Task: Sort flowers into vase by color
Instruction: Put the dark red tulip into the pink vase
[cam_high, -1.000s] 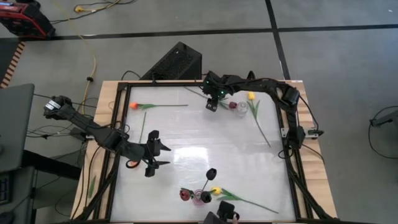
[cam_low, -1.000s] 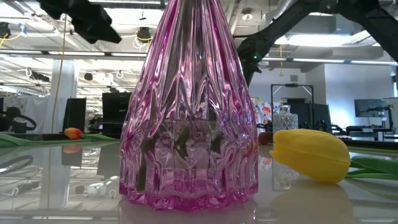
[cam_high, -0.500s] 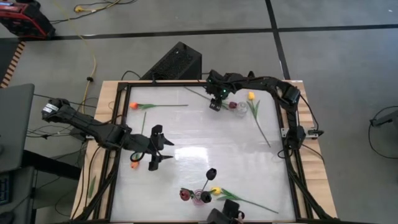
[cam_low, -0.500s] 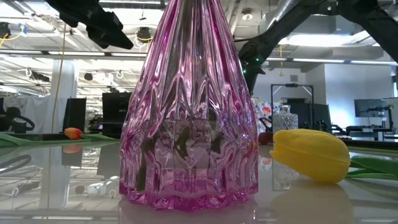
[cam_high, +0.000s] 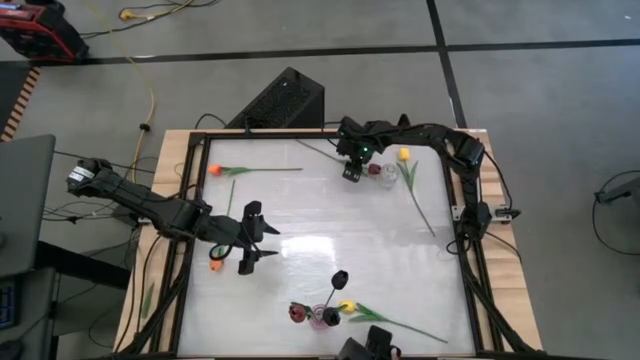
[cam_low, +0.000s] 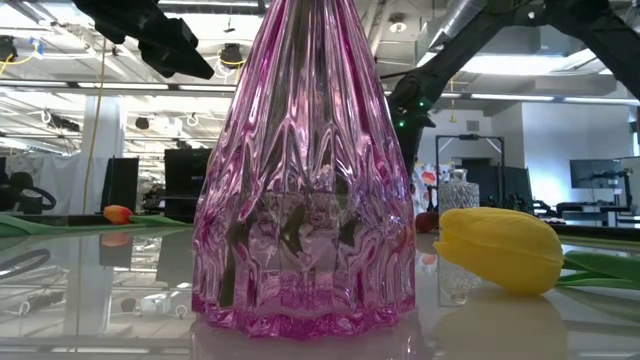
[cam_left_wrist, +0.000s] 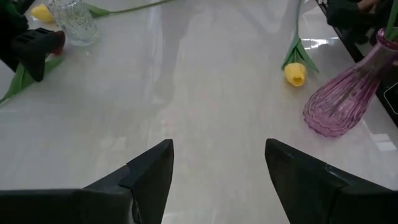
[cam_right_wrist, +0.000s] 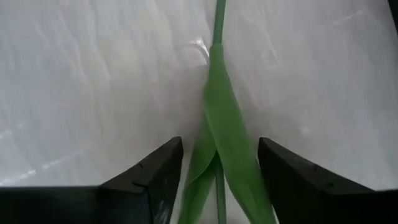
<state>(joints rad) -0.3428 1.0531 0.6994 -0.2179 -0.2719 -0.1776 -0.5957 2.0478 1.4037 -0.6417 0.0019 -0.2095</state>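
My right gripper (cam_high: 350, 172) is open near the far edge, beside the clear vase (cam_high: 387, 175). In its wrist view the fingers (cam_right_wrist: 149, 174) straddle a tulip's green stem and leaf (cam_right_wrist: 227, 137) lying on the table, whose dark red head (cam_high: 373, 168) shows beside the vase. My left gripper (cam_high: 267, 241) hovers open at mid-left. The pink vase (cam_high: 318, 320) at the near edge holds dark red and near-black tulips. A yellow tulip (cam_high: 347, 307) lies beside it, a second yellow one (cam_high: 404, 154) lies at the far right, and an orange one (cam_high: 214, 170) at the far left.
Another orange head (cam_high: 215, 265) lies under my left arm near the left frame rail (cam_high: 186, 215). In the low view the pink vase (cam_low: 305, 180) fills the middle, the yellow head (cam_low: 500, 248) to its right. The table's glossy middle (cam_high: 330, 225) is bare.
My left gripper shifted a little toward the far edge, then held still, staying open. My right gripper moved slightly toward the right and near side, closer to the clear vase. No flower has moved.
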